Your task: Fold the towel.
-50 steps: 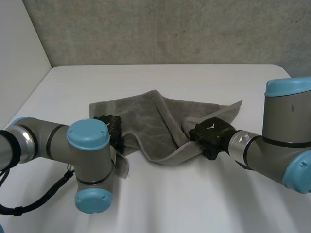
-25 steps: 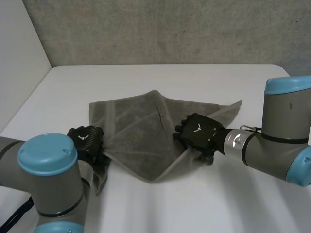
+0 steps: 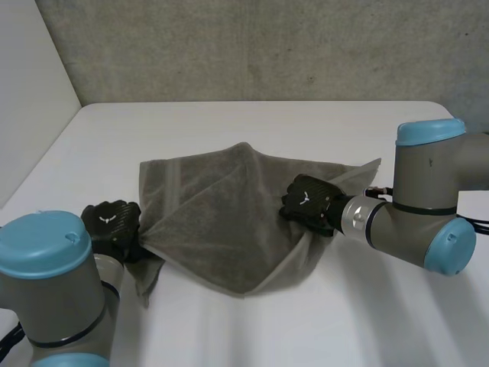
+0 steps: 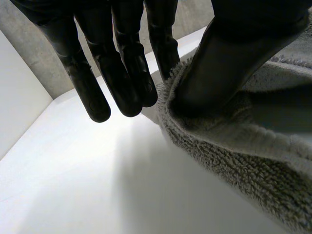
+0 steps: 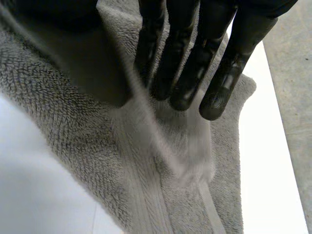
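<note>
A grey towel [image 3: 229, 222] lies loosely folded over itself in the middle of the white table [image 3: 267, 122], with its near fold stretched and slightly raised between my two hands. My left hand [image 3: 113, 223] is at the towel's left near corner. In the left wrist view its thumb [image 4: 234, 58] presses the towel's edge [image 4: 234, 161] against the straight fingers [image 4: 126, 73]. My right hand [image 3: 308, 202] is on the right edge of the fold. There the fingers [image 5: 195, 63] and thumb pinch a band of the towel [image 5: 63, 136].
A grey wall runs behind the table's far edge, and a pale wall stands at the left. My left arm's elbow [image 3: 46, 283] is low at the near left, and my right arm's elbow [image 3: 428, 222] stands on the right beside the towel.
My left hand has drawn the towel's corner leftward and nearer to me. The right hand has shifted slightly left. The fold between them has spread from a bunch into a wider, flatter sheet.
</note>
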